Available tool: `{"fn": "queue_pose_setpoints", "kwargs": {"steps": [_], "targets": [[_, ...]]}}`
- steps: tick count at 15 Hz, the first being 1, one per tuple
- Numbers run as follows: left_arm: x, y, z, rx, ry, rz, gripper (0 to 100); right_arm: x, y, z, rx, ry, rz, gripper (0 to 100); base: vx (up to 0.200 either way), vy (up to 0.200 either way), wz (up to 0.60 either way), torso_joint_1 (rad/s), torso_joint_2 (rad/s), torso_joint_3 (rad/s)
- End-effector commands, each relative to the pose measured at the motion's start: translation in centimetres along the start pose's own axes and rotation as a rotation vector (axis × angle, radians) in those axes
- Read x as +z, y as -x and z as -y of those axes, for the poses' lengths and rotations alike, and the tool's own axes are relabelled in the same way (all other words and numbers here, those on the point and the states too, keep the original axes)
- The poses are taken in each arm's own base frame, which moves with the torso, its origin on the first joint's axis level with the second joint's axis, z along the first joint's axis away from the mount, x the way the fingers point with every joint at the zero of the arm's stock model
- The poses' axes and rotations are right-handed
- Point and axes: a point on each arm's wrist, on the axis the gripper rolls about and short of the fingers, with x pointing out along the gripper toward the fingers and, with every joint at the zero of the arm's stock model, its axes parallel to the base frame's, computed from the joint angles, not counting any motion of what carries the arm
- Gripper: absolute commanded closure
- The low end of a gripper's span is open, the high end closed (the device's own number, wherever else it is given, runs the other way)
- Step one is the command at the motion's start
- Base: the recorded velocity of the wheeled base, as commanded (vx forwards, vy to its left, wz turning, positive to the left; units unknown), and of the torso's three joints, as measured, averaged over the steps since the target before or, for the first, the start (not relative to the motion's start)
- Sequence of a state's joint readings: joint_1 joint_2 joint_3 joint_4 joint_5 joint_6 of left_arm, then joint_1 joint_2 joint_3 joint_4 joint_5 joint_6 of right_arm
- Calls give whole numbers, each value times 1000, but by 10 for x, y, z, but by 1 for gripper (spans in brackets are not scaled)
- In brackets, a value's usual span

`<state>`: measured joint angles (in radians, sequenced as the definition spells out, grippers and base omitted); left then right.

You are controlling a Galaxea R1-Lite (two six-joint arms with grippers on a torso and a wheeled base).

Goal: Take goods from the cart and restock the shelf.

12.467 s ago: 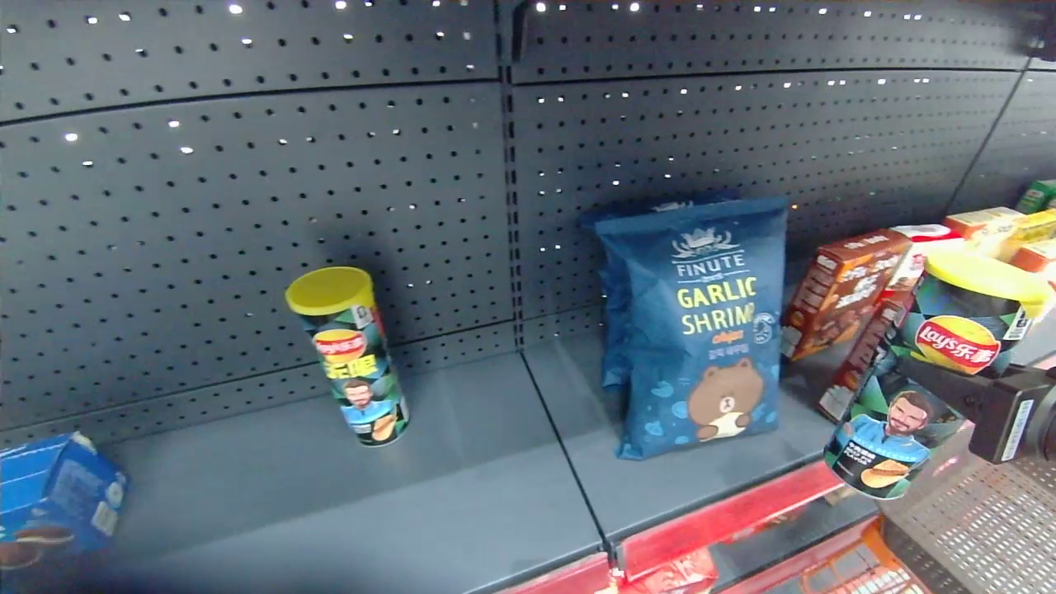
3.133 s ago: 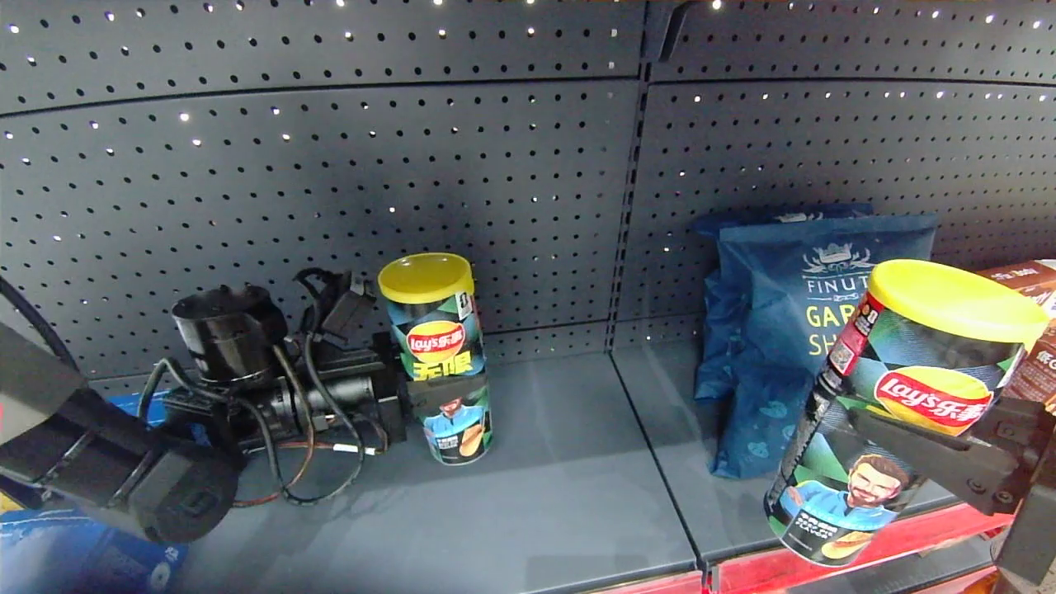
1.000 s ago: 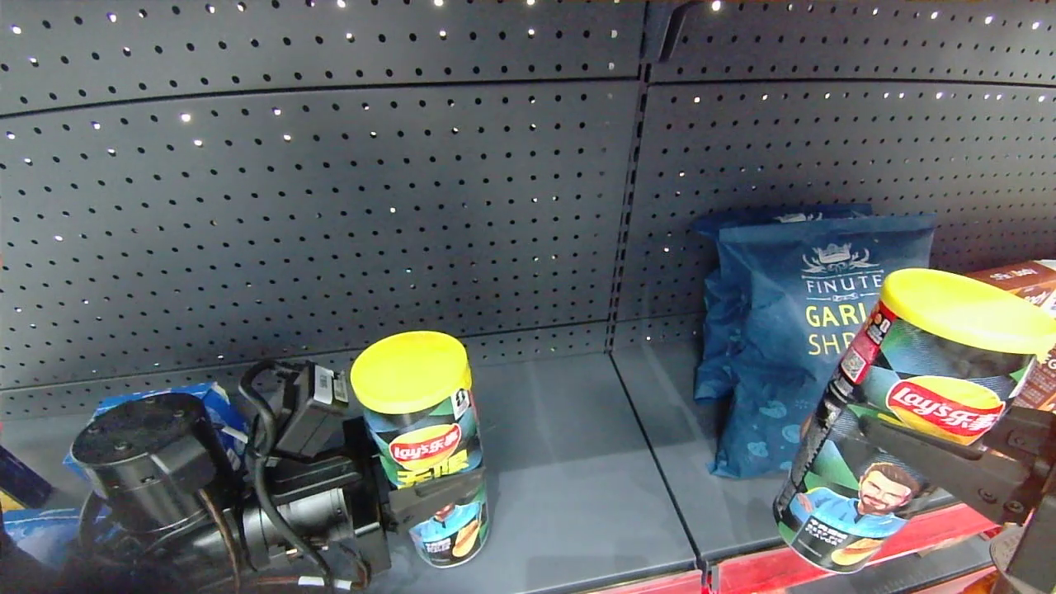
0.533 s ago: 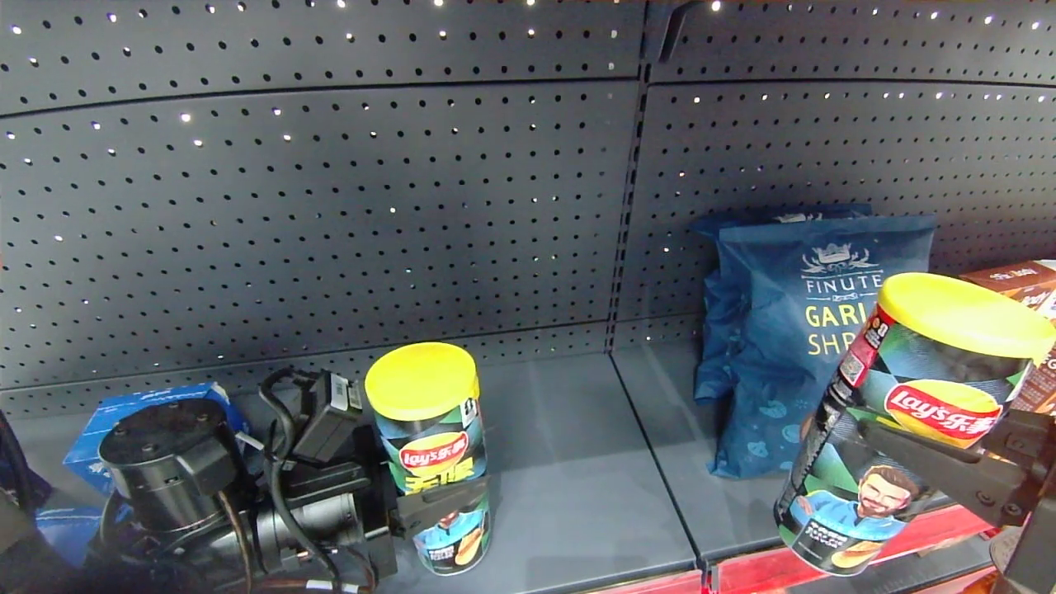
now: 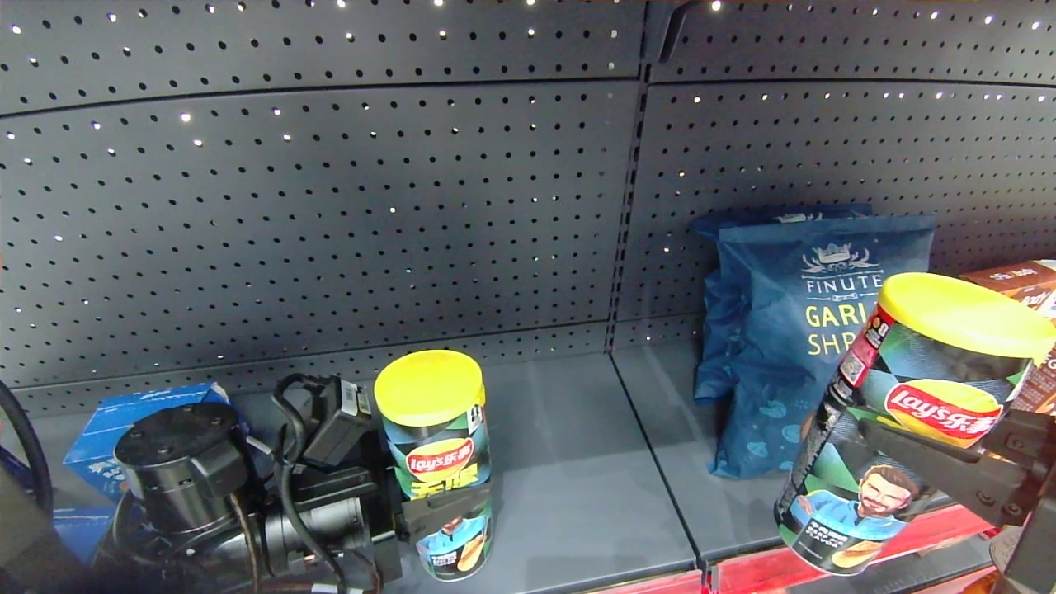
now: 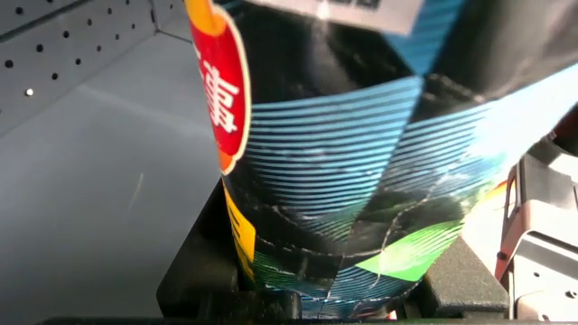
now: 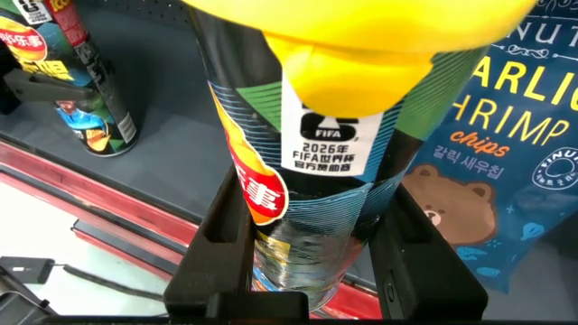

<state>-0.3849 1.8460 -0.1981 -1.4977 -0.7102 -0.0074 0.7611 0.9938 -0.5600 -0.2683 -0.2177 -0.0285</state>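
Left gripper was closed around the left can, a yellow-lidded chip tube, with the fingers clamped on its lower half and one dark finger crossing the front of the label. The left can stood upright near the front edge of the shelf, on the left section just beside the divider seam. Its base was down at the deck, though actual contact could not be confirmed. In the left wrist view the tube sat snug between both fingers. Right gripper was closed on the right can, same kind of tube, gripped around the middle with a finger pressed on each side. The right can was tilted, lid leaning to the robot's right. It was held off the deck in front of the shelf's right section, with its base over the red strip along the shelf edge. A blue bag stood against the back panel behind the right can, apart from it. A blue box lay at the far left behind the left arm, and a brown box showed at the right edge.
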Motion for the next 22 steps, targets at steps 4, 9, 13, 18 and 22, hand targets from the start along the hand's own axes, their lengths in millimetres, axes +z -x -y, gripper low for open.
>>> {"fn": "queue_pose_setpoints", "kwargs": {"steps": [4,9,13,18,22], "targets": [[-2,0,2,-6,3,-10,0,0,0,0,-3,0,-2,100,0,0,0,0,0,0],[-1,1,3,-11,-1,-6,0,0,0,0,-3,0,-2,100,0,0,0,0,0,0],[-1,13,14,-9,4,-11,0,0,1,1,-3,-1,3,100,0,0,0,0,0,0],[4,28,24,4,-7,7,0,-1,2,1,-3,0,1,100,0,0,0,0,0,0],[7,43,22,71,-18,24,0,-1,7,2,-5,-4,16,100,0,0,0,0,0,0]]}}
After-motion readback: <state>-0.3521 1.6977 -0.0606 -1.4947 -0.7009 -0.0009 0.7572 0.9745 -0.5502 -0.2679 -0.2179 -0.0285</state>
